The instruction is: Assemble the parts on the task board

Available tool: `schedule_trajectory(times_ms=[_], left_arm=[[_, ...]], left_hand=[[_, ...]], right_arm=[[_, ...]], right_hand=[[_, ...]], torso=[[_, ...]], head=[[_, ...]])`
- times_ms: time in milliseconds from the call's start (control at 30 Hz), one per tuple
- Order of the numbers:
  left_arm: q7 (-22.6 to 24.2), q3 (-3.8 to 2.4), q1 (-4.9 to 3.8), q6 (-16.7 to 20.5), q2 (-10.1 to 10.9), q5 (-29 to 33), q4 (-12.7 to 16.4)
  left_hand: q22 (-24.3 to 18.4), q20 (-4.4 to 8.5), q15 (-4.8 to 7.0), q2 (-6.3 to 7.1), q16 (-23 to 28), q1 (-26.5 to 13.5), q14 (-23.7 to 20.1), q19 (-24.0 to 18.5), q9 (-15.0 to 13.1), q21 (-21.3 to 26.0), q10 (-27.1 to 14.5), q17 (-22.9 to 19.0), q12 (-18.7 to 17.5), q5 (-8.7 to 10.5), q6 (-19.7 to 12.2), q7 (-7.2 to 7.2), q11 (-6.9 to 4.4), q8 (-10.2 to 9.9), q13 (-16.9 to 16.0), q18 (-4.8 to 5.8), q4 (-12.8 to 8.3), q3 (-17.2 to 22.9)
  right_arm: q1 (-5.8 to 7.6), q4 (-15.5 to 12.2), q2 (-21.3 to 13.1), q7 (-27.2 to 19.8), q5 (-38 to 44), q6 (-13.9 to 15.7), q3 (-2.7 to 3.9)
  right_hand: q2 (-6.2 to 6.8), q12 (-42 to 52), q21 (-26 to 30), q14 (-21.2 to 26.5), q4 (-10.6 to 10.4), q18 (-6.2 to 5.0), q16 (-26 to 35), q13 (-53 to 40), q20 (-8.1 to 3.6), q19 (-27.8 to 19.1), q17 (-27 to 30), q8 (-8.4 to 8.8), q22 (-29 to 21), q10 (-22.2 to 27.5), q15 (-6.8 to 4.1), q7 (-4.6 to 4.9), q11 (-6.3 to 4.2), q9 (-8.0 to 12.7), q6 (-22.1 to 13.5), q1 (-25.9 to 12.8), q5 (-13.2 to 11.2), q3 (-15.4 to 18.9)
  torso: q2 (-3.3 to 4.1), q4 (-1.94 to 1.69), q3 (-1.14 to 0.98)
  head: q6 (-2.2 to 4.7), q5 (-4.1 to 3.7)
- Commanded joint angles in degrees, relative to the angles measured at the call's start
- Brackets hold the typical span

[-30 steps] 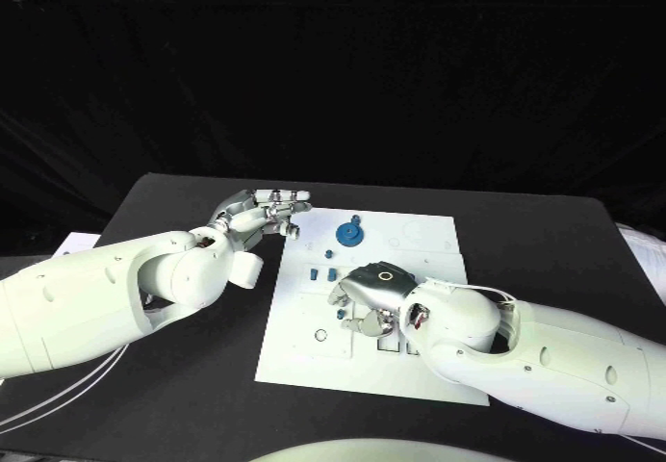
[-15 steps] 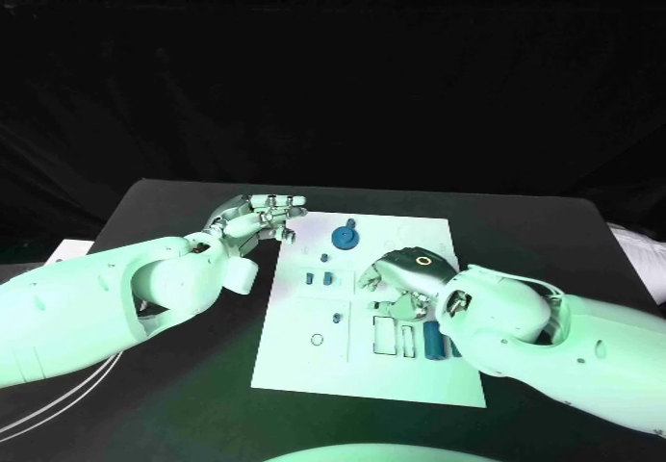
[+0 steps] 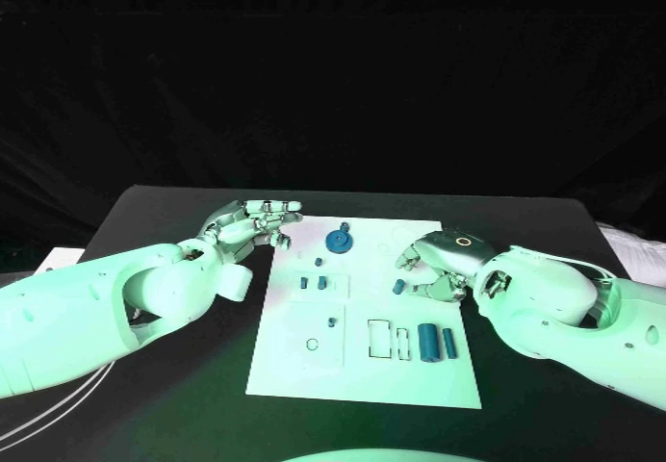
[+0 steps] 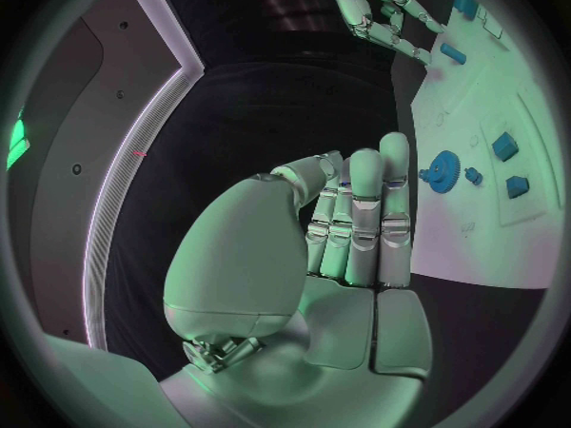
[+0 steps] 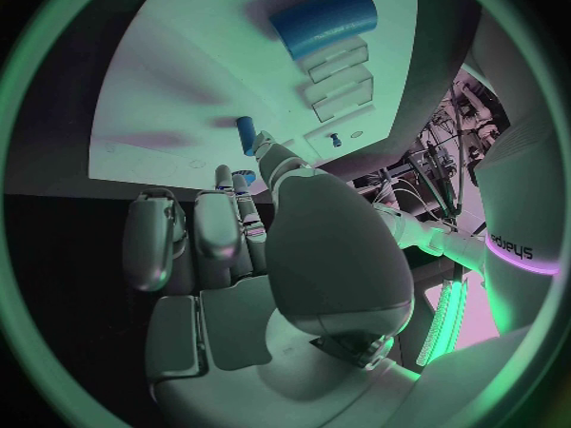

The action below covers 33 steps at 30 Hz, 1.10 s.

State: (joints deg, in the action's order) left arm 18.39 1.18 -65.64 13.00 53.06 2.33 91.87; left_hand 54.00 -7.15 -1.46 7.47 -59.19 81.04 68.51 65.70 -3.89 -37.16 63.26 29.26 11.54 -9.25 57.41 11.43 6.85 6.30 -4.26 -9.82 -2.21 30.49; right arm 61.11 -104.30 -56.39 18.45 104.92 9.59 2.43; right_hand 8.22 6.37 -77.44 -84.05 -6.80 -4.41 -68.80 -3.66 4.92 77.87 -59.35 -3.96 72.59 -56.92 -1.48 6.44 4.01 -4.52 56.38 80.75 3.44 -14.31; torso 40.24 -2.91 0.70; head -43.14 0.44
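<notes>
The white task board [image 3: 364,371] lies mid-table. A blue gear [image 3: 340,238] sits near its far edge, with small blue pieces [image 3: 313,283] in front of it. Two blue cylinders [image 3: 437,342] lie in slots at the near right. My right hand [image 3: 442,258] hovers over the board's right side with curled fingers, and a small blue peg [image 3: 398,286] lies below its thumb tip. In the right wrist view the peg [image 5: 246,133] lies on the board [image 5: 179,86]. My left hand [image 3: 257,223] holds nothing beside the board's far left corner, fingers straight and together [image 4: 357,228].
Black table [image 3: 166,207] surrounds the board on all sides. Another small blue piece [image 3: 335,319] stands near the board's middle, beside empty rectangular slots [image 3: 380,337]. The left wrist view shows the gear [image 4: 443,171] and my right hand [image 4: 369,9] beyond it.
My right hand has moved from the board's middle toward its right and far side, uncovering the slots and cylinders. My left hand has stayed put.
</notes>
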Motion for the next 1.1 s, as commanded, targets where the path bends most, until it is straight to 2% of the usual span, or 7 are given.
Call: schedule_trajectory(times_ms=[33, 133, 233, 367, 633, 833, 1100], left_arm=[[0.4, -0.03, 0.01, -1.5, -0.1, -0.4, 0.1], [0.4, -0.03, 0.01, -1.6, -0.1, -0.4, 0.1], [0.4, -0.03, 0.01, -1.6, -0.1, -0.4, 0.1], [0.4, -0.03, 0.01, -1.6, 0.0, -0.4, 0.0], [0.4, -0.03, 0.01, -1.6, 0.0, -0.4, 0.0], [0.3, -0.03, 0.01, -1.7, 0.1, -0.4, 0.0], [0.3, -0.03, 0.01, -1.8, 0.1, -0.4, 0.0]], left_hand=[[0.1, 0.25, 0.02, 0.27, 0.1, 0.2, -0.4, -0.2, 0.1, -0.1, -0.4, -0.1, 0.3, -0.35, -0.2, -0.01, 0.02, -0.1, 0.1, -0.65, -0.3, -0.1], [0.1, 0.25, 0.02, 0.27, 0.1, 0.2, -0.4, -0.2, 0.1, -0.1, -0.4, -0.1, 0.3, -0.35, -0.2, -0.01, 0.02, -0.1, 0.1, -0.65, -0.3, -0.1], [0.1, 0.25, 0.02, 0.27, 0.1, 0.2, -0.4, -0.2, 0.1, -0.1, -0.4, -0.1, 0.3, -0.35, -0.2, -0.01, 0.02, -0.1, 0.1, -0.65, -0.3, -0.1], [0.1, 0.25, 0.02, 0.27, 0.1, 0.2, -0.4, -0.2, 0.1, -0.1, -0.4, -0.1, 0.3, -0.35, -0.2, -0.01, 0.02, -0.1, 0.1, -0.65, -0.3, -0.1], [0.1, 0.25, 0.02, 0.27, 0.1, 0.2, -0.4, -0.2, 0.1, -0.1, -0.4, -0.1, 0.3, -0.35, -0.2, -0.01, 0.02, -0.1, 0.1, -0.65, -0.3, -0.1], [0.1, 0.25, 0.02, 0.27, 0.1, 0.2, -0.4, -0.2, 0.1, -0.1, -0.4, -0.1, 0.3, -0.35, -0.2, -0.01, 0.02, -0.1, 0.1, -0.65, -0.3, -0.1], [0.1, 0.25, 0.02, 0.27, 0.1, 0.2, -0.4, -0.2, 0.1, -0.1, -0.4, -0.1, 0.3, -0.35, -0.2, -0.01, 0.02, -0.1, 0.1, -0.65, -0.3, -0.1]], right_arm=[[-0.17, 0.3, 0.4, 0.9, 2.1, -2.5, -0.06], [-0.34, 0.5, 0.8, 0.6, 1.9, -3.3, -0.13], [-0.68, 0.8, 1.3, 0.1, 1.7, -4.2, -0.20], [-1.01, 1.3, 1.9, -0.4, 1.4, -4.4, -0.24], [-1.25, 2.2, 2.9, -1.1, 0.9, -4.5, -0.31], [-1.28, 2.6, 3.4, -1.5, 0.7, -2.9, -0.32], [-1.32, 3.2, 3.8, -0.5, 1.2, 1.7, -0.32]], right_hand=[[-0.14, -0.2, 0.0, -1.1, 0.1, -0.05, 0.1, 0.0, -0.36, 0.1, 0.1, 0.26, 0.0, 0.1, -0.43, -0.46, -0.08, 0.1, 0.0, 0.4, -0.2, 0.4], [-0.58, 0.2, 0.0, -1.1, 0.0, -0.03, 0.1, -0.1, -0.43, 0.2, 0.1, 0.20, 0.0, -0.6, -0.45, -0.59, -0.10, 0.1, 0.4, 0.8, -0.2, 0.6], [-1.05, 0.9, 0.1, -1.2, -0.2, -0.04, 0.2, -0.1, -0.48, 0.2, 0.2, 0.10, 0.0, -1.9, -0.48, -0.63, -0.15, 0.1, 1.0, 1.1, -0.2, 0.7], [-1.90, 1.3, 0.1, -1.2, -0.4, -0.01, 0.1, -0.1, -0.47, 0.3, 0.2, -0.03, 0.0, -3.0, -0.41, -0.65, -0.11, 0.1, 1.8, 1.6, -0.1, 0.4], [-3.82, 2.0, -0.3, -1.4, -1.1, 0.14, -0.4, 0.0, -0.38, 0.8, -0.4, -0.62, 0.6, -6.0, -0.32, -0.71, -0.37, -0.3, 4.5, 2.3, -0.1, -1.1], [-4.91, 2.1, -1.0, -1.6, -1.4, 0.36, -1.2, -0.1, -0.50, 1.5, -1.3, -1.08, 1.6, -8.4, -0.56, -0.65, -0.76, -0.6, 6.6, 2.9, -0.3, -2.5], [-6.03, 2.1, -1.7, -1.7, -1.6, 0.61, -1.9, -0.2, -0.62, 2.1, -2.1, -1.69, 2.6, -11.1, -0.46, -0.74, -1.18, -1.1, 8.7, 3.3, -0.5, -3.9]], torso=[[-0.05, -0.07, 0.01], [-0.01, -0.19, 0.05], [0.04, -0.12, 0.05], [0.08, -0.03, 0.06], [0.04, -0.15, 0.05], [0.03, -0.11, 0.00], [0.00, -0.06, 0.00]], head=[[0.05, -0.10], [0.07, -0.08], [0.01, 0.04], [-0.07, 0.17], [-0.26, 0.11], [-0.36, 0.23], [-0.42, 0.28]])
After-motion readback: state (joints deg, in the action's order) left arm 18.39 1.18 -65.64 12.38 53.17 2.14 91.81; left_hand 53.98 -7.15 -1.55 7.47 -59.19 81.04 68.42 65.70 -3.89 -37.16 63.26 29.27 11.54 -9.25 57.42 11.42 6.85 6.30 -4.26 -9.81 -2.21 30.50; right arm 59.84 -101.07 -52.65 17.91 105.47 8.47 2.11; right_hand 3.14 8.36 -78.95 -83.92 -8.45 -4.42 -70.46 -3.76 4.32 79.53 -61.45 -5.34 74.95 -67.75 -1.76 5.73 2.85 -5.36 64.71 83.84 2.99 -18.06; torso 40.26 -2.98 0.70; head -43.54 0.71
